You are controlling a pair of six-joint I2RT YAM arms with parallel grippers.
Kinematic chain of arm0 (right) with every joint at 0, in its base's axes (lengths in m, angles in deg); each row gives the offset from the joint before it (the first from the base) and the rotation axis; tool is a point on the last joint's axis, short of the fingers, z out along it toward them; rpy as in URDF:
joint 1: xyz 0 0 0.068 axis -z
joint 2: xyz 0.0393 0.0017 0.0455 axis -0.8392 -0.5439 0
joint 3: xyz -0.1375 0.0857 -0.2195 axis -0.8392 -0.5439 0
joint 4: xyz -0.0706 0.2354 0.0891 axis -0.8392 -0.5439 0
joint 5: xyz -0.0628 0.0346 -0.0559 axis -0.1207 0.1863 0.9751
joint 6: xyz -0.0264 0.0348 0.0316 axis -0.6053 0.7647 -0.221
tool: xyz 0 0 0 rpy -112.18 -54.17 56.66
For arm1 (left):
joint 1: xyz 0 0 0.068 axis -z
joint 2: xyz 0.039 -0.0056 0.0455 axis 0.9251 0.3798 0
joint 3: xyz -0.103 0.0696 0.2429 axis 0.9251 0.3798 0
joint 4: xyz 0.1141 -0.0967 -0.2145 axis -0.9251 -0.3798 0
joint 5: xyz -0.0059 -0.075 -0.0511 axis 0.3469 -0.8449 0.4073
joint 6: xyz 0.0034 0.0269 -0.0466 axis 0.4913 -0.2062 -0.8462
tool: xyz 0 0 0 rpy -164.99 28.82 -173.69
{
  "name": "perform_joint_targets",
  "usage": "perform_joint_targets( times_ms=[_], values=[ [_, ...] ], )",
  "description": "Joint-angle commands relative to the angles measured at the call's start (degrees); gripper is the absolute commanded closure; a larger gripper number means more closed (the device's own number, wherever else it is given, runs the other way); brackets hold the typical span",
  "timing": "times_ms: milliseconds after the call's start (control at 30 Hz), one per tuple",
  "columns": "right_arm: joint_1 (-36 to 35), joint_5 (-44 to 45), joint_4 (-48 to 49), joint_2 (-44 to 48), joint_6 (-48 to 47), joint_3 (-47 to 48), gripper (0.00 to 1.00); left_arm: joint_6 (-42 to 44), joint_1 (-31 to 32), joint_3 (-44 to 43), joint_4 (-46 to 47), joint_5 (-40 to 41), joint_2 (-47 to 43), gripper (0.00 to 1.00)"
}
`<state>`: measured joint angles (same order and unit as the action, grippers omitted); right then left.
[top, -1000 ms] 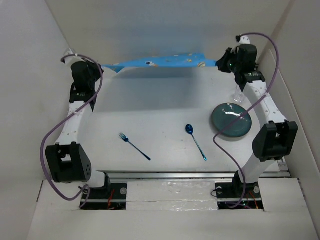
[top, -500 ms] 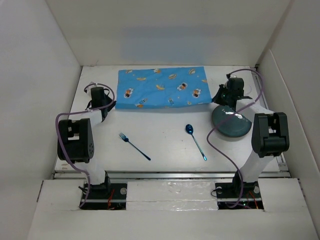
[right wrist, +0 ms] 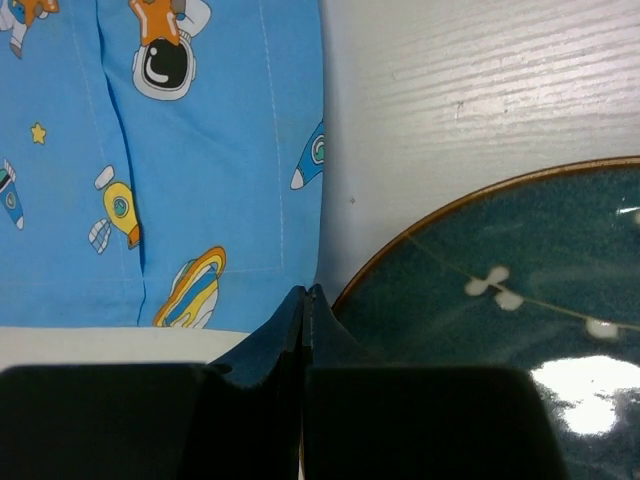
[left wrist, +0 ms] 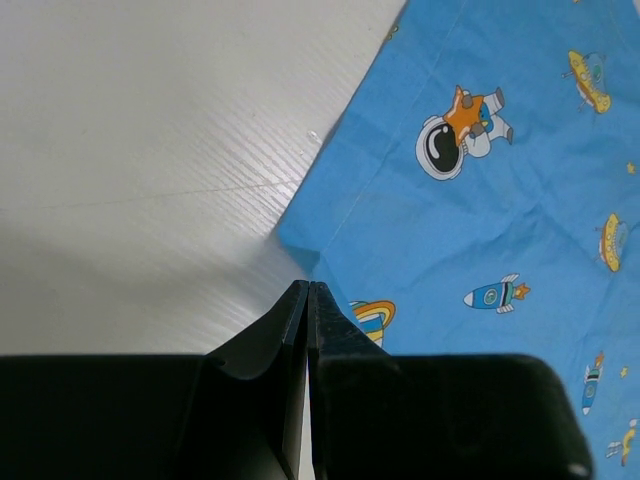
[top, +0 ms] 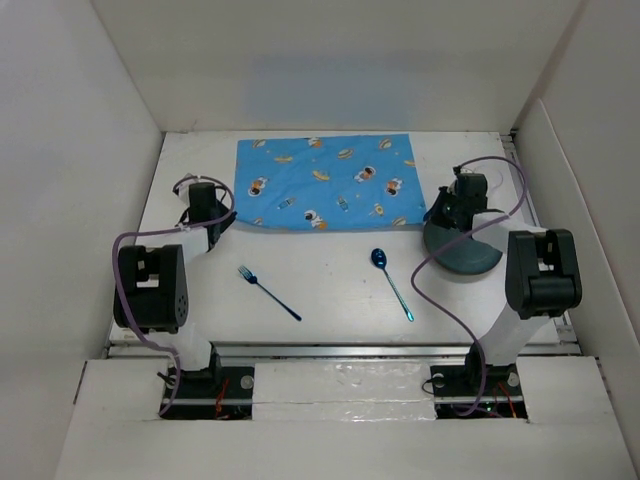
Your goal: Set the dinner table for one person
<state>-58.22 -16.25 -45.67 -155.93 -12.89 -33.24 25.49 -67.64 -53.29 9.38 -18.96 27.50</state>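
Note:
The blue cartoon-printed placemat (top: 325,182) lies flat at the far middle of the white dinner table (top: 330,262). My left gripper (top: 228,216) is shut on its near left corner; in the left wrist view (left wrist: 308,288) the jaws are pressed together at the cloth's corner (left wrist: 480,200). My right gripper (top: 432,216) is shut on the near right corner (right wrist: 200,150), its tips (right wrist: 305,292) low beside the rim of the dark teal plate (right wrist: 500,280).
The teal plate (top: 462,256) sits at the right, partly under my right arm. A blue fork (top: 268,292) lies at the near left and a blue spoon (top: 392,280) at the near middle. White walls enclose the table on three sides.
The placemat was held up in the air at the back, then laid flat on the table. Both grippers have since drawn its near edge a little toward the near side.

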Motion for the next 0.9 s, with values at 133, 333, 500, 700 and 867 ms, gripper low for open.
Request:
perform_joint_targets(
  times_ms=[133,333,500,700,867],
  values=[
    [-1.72,2.08,2.09,5.63,-0.52,-2.7,0.95,-1.71,0.06,0.66,-3.2,4.07,-6.78,1.0],
    [-2.26,4.72,-1.16,8.7,-0.61,-2.88,0.72,-2.51,0.06,-0.48,-6.1,3.11,-8.36,0.64],
    [-2.26,5.51,-5.12,11.87,-0.79,-0.25,0.6,-4.17,0.06,-0.31,-7.6,0.57,-11.51,0.36],
    [-1.21,4.98,-7.06,22.73,0.79,-3.3,0.54,-3.92,0.06,0.66,-4.27,-9.43,-23.01,0.78],
    [5.9,7.35,-3.54,37.08,8.24,-16.55,0.41,-3.82,1.2,2.24,-0.49,-22.63,-34.0,1.0]
  ],
)
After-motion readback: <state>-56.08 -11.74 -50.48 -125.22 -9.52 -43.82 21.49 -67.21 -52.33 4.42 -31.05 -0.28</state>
